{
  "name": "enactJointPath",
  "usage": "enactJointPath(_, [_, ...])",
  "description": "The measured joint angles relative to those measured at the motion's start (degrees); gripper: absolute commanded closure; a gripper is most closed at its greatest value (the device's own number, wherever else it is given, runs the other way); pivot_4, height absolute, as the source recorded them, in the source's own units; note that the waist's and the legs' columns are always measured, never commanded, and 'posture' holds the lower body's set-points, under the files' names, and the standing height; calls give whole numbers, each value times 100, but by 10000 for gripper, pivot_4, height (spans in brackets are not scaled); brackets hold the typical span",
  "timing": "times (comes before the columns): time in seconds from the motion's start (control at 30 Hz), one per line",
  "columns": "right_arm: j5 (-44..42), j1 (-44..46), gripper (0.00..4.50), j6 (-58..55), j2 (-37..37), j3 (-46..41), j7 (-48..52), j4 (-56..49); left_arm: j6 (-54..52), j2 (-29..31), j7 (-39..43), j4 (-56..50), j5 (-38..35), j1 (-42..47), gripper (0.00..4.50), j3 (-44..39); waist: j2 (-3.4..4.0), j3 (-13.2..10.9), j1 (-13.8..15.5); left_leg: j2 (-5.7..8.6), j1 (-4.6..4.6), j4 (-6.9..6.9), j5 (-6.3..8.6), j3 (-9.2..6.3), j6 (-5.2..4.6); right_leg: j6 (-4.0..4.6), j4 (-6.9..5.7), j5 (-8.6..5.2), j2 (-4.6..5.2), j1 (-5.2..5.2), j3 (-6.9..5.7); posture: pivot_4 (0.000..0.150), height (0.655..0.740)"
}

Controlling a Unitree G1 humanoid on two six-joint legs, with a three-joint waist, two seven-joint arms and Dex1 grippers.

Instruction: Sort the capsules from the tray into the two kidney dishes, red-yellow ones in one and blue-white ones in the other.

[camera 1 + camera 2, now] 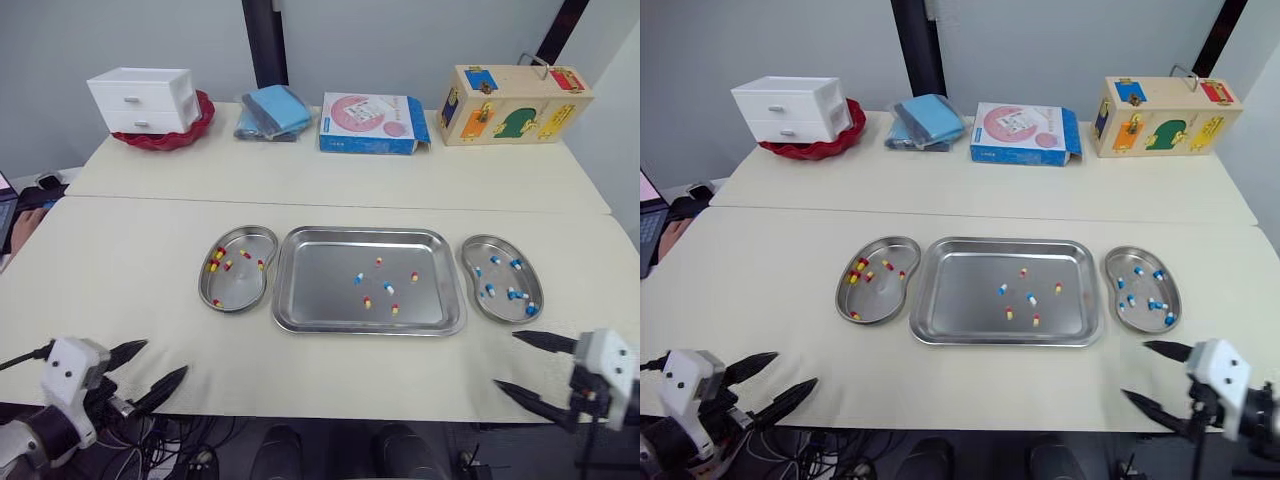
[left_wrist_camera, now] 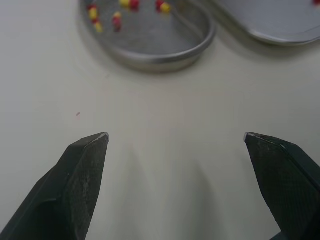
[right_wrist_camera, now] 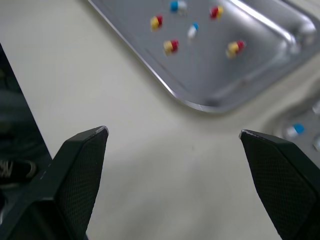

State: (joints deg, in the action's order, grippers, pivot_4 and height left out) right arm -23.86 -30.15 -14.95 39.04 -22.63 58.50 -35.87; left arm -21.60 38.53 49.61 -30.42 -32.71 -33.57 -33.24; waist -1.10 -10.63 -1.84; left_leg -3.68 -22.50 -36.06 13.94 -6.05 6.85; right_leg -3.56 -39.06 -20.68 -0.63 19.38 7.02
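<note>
A steel tray lies mid-table holding several loose capsules, red-yellow ones and blue-white ones. Left of it a kidney dish holds several red-yellow capsules. Right of the tray, the other kidney dish holds several blue-white capsules. My left gripper hovers open and empty at the table's near-left edge. Over the near-right edge my right gripper is open too, with nothing between its fingers. The left wrist view shows the left dish; the right wrist view shows the tray.
Along the far side of the table stand a white drawer unit on a red plate, folded blue cloths, a blue-pink box and a wooden toy box. A seam joins two tabletops.
</note>
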Motion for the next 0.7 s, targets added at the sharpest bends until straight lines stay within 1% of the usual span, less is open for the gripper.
enactJointPath(0.03, [14,1,575,-15,-111,184,-153,-145,-131,8,-15,-223,-126,30,0,50,-1,1,7,0,-1,0,0,-2,0,0,0,0,0,-1,-2,1500,7400])
enactJointPath(0.1, [26,-15,575,-37,-146,267,-276,-215,-261,33,-29,-390,-239,42,0,95,-1,1,9,1,1,0,0,0,0,0,1,0,0,-1,-1,1500,7400])
enactJointPath(0.13, [63,-22,575,-59,-169,367,-429,-220,-494,83,-79,-623,-402,71,0,172,-2,1,8,-1,3,0,0,-4,0,1,0,0,-1,-1,-4,1500,7400])
enactJointPath(0.27, [69,-10,575,-46,-171,396,-509,-186,-724,268,-139,-914,-559,281,0,346,-1,1,7,0,6,0,0,-4,0,1,0,0,-1,-5,-3,1500,7400])
enactJointPath(0.33, [79,30,575,-6,-168,449,-511,-102,-828,403,-150,-1041,-573,576,0,589,-2,1,14,0,8,-1,0,-5,0,1,0,0,-1,-8,-5,1500,7400])
enactJointPath(0.53, [208,76,575,266,-173,563,-488,260,-1284,876,-261,-1074,-569,1921,0,1550,4,3,16,0,11,1,0,-6,0,1,-1,1,-1,-9,-7,1500,7400])
enactJointPath(0.63, [238,57,575,429,-194,597,-487,380,-1344,905,-272,-943,-455,2517,0,2149,8,3,16,1,11,1,0,-5,0,1,-2,1,-1,-9,-6,1500,7400])
enactJointPath(0.7, [241,28,575,473,-198,602,-489,404,-1366,882,-274,-822,-384,2755,0,2423,9,3,5,0,11,2,0,-6,0,2,-3,1,-2,-9,-7,1500,7400])
